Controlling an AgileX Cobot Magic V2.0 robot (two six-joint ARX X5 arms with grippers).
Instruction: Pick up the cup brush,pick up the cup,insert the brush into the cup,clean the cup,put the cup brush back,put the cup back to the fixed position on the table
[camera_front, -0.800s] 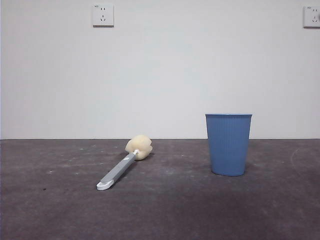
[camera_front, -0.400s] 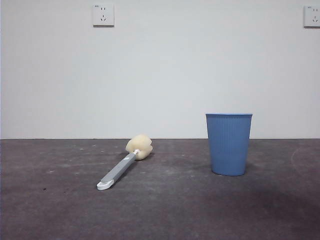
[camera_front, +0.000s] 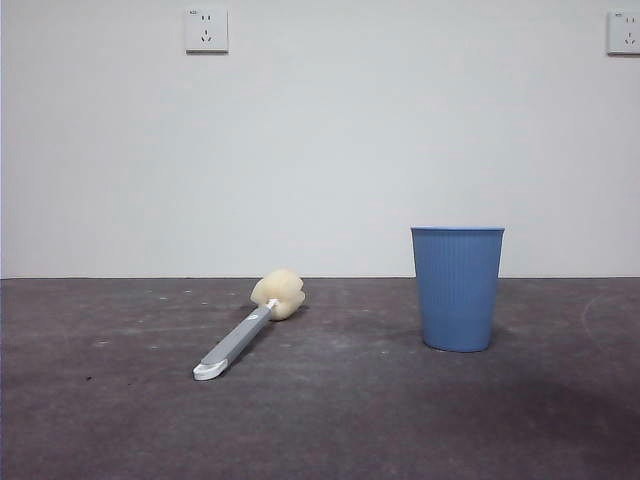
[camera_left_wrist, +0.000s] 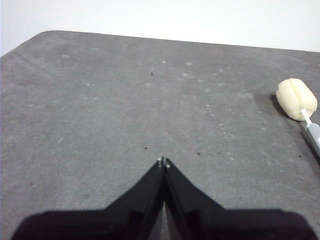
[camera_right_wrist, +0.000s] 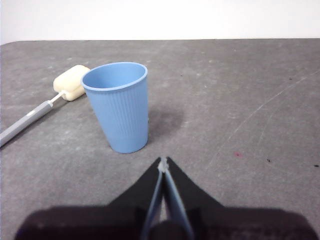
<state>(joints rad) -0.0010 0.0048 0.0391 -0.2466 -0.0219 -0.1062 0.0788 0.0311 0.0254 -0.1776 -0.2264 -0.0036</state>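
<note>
The cup brush (camera_front: 246, 331) lies flat on the table (camera_front: 330, 420), left of centre, its cream sponge head toward the back wall and its white tip toward the front. The blue ribbed cup (camera_front: 457, 288) stands upright to its right. My left gripper (camera_left_wrist: 163, 163) is shut and empty over bare table, with the cup brush (camera_left_wrist: 298, 103) off to one side. In the right wrist view my right gripper (camera_right_wrist: 163, 163) is shut and empty, a short way from the cup (camera_right_wrist: 119, 106), with the cup brush (camera_right_wrist: 45, 106) lying beyond it. Neither arm appears in the front view.
A white wall with two sockets (camera_front: 206, 30) rises behind the table. The table's rounded corner (camera_left_wrist: 45, 34) shows in the left wrist view. Light scratches (camera_right_wrist: 265, 102) mark the surface near the right gripper.
</note>
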